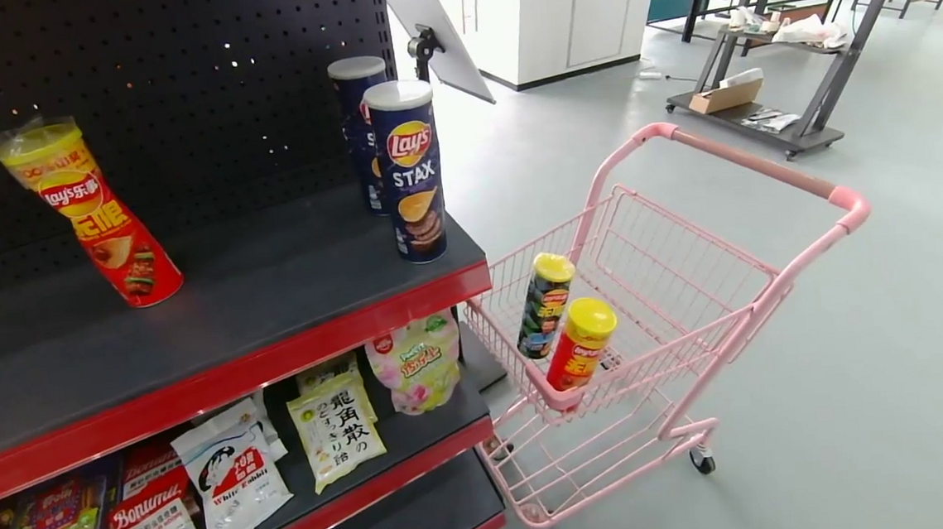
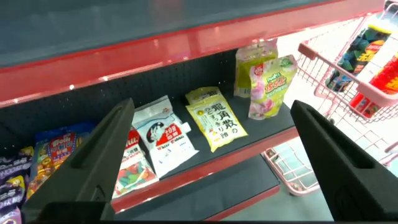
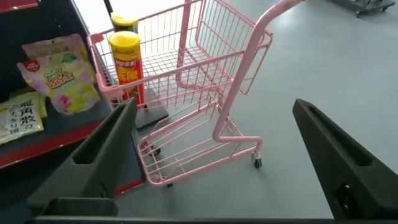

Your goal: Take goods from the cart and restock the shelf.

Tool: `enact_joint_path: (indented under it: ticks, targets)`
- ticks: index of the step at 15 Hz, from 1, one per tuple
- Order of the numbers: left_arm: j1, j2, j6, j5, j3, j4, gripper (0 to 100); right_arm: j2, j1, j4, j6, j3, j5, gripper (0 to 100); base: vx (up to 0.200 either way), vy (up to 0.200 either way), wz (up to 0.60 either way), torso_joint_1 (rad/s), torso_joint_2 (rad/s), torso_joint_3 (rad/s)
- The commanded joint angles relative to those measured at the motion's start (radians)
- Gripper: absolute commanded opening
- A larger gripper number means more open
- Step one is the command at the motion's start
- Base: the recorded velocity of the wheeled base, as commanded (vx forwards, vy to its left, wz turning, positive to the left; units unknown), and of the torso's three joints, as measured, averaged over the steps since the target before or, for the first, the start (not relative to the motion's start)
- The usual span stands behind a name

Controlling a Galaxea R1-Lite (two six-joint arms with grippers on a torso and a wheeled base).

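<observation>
A pink cart stands right of the shelf. In its basket, a red chip can and a dark chip can, both yellow-lidded, lean against the near wall. On the top shelf, a red can tilts at the left and two blue cans stand at the right edge. My left gripper is open and holds nothing, facing the lower shelf's snack bags. My right gripper is open with nothing in it, above the floor beside the cart, with the red can farther off.
Snack bags fill the lower shelf. A pegboard backs the top shelf, whose middle is bare. Open grey floor lies right of the cart. A metal rack and white cabinets stand far behind.
</observation>
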Motion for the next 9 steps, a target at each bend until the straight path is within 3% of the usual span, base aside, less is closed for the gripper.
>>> enact_joint_path:
  ticks: [1, 9]
  targets:
    - [0.000, 0.002, 0.001, 0.001, 0.000, -0.001, 100, 0.001, 0.000, 0.000, -0.001, 0.000, -0.001, 100, 0.000, 0.000, 0.00, -0.134, 0.37, 0.242]
    - [0.000, 0.002, 0.000, 0.001, 0.000, -0.001, 100, 0.001, 0.000, 0.000, -0.001, 0.000, -0.002, 100, 0.000, 0.000, 0.00, -0.160, 0.44, 0.284]
